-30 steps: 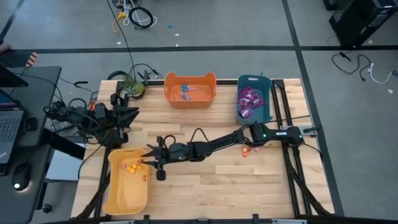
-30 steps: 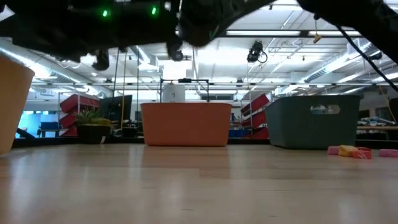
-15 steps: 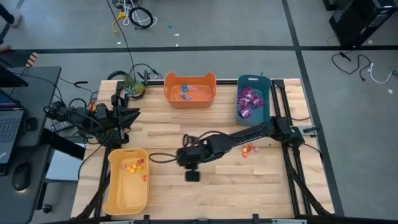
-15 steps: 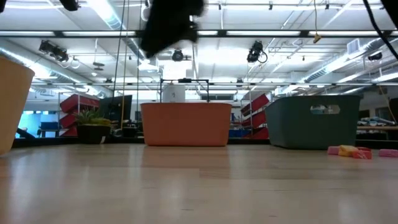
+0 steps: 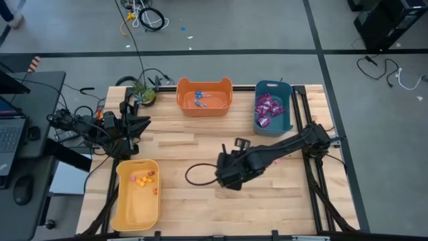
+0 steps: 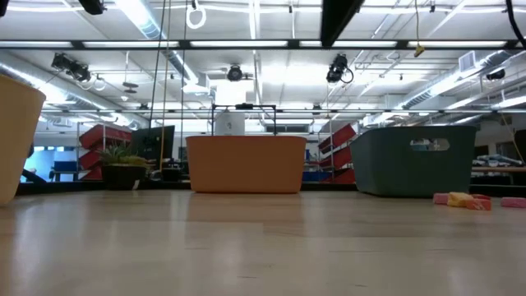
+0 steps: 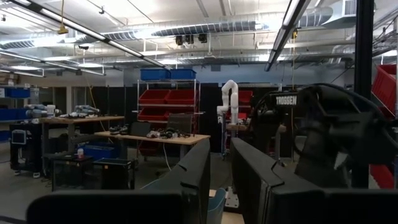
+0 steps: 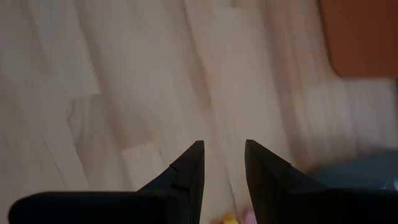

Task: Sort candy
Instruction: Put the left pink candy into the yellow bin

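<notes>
My right gripper (image 5: 227, 179) hangs open over the bare middle of the table, pointing down, with nothing between its fingers (image 8: 224, 163). A few small orange and pink candy pieces (image 6: 464, 200) lie on the wood toward the right, just showing past the fingertips as candy pieces (image 8: 231, 219). The yellow bin (image 5: 122, 211) at the near left holds several small pieces (image 5: 144, 179). Blue lollipops (image 5: 200, 98) lie in the orange bin (image 5: 204, 107), and purple packets (image 5: 266, 108) in the teal bin (image 5: 284, 120). My left gripper (image 7: 219, 180) waits open at the table's left edge.
A potted plant (image 5: 142, 90) stands at the far left corner. A black cable loop (image 5: 195, 175) from the right arm hangs over the table's middle. Metal rails (image 5: 301, 110) run along the right edge. Bare wood lies at the near middle and near right.
My right gripper has gone from beside the yellow bin toward the table's right, rising as it went. It has tipped from lying nearly level to pointing down at the table. The candy pieces and bins have stayed where they were.
</notes>
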